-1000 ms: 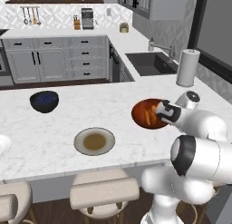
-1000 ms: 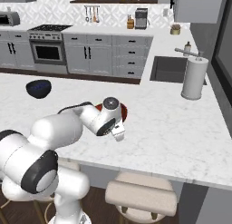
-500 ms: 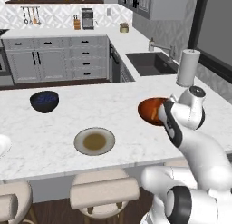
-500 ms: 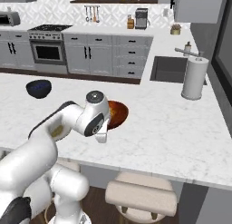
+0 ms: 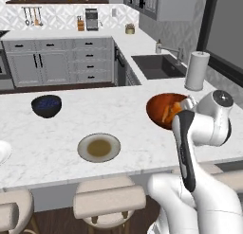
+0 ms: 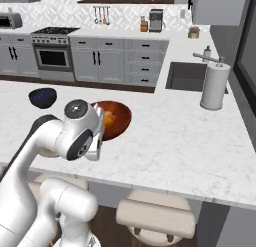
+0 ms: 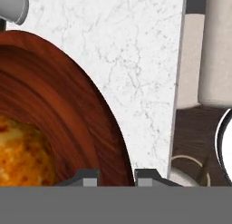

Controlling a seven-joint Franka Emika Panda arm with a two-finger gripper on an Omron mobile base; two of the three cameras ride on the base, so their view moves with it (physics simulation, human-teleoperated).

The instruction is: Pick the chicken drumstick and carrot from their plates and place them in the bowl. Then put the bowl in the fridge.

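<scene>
My gripper (image 7: 116,178) is shut on the near rim of the reddish-brown bowl (image 7: 59,109), with one finger on each side of the wall. The bowl (image 5: 161,107) sits over the right part of the marble island, partly behind my white forearm, and also appears as the bowl (image 6: 117,118) in the right base view. Inside it lies the golden-orange chicken drumstick (image 7: 18,155). A slim orange piece beside it looks like the carrot (image 5: 167,113). The beige plate (image 5: 98,148) with an olive centre is bare. The white plate (image 5: 2,152) shows at the left edge. The fridge is out of view.
A dark blue bowl (image 5: 46,105) stands at the island's back left. A paper towel roll (image 5: 197,69) stands beside the sink (image 5: 159,66) at the right. Stools (image 5: 109,200) line the island's near edge, just below the bowl.
My arm has swung and its elbow has risen close to the cameras. The bowl stays in the grip and has shifted slightly. The plates and the dark bowl have not moved.
</scene>
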